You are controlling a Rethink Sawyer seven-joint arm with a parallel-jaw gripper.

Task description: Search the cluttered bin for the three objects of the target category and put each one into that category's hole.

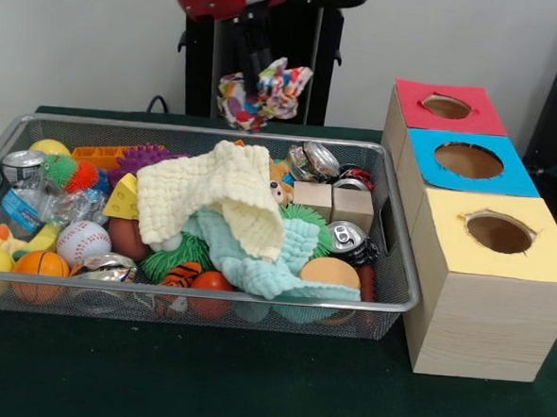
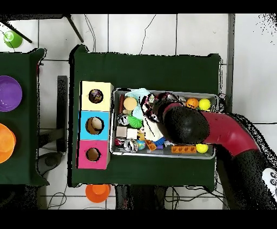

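My gripper (image 1: pixel 258 86) hangs above the wire mesh bin (image 1: pixel 208 129) and is shut on a ruffled patterned cloth bundle (image 1: pixel 271 95), held clear of the clutter. No other patterned bundle shows in the bin; a cream cloth (image 1: pixel 213 195) and a mint cloth (image 1: pixel 257 254) cover its middle. The yellow-topped box with its round hole (image 1: pixel 499 231) stands to the right of the bin, nearest the camera. In the overhead view my arm (image 2: pixel 189 125) covers the bin (image 2: pixel 162 156) and hides the gripper; the yellow hole (image 2: pixel 96 96) lies left of the bin.
A blue-topped hole (image 1: pixel 468 161) and a red-topped hole (image 1: pixel 445 106) lie behind the yellow one. The bin holds balls, spiky balls, cans (image 1: pixel 348 237), wooden cubes (image 1: pixel 351 206) and a baseball (image 1: pixel 83 242). Purple (image 2: pixel 10 93) and orange bowls sit on a separate table.
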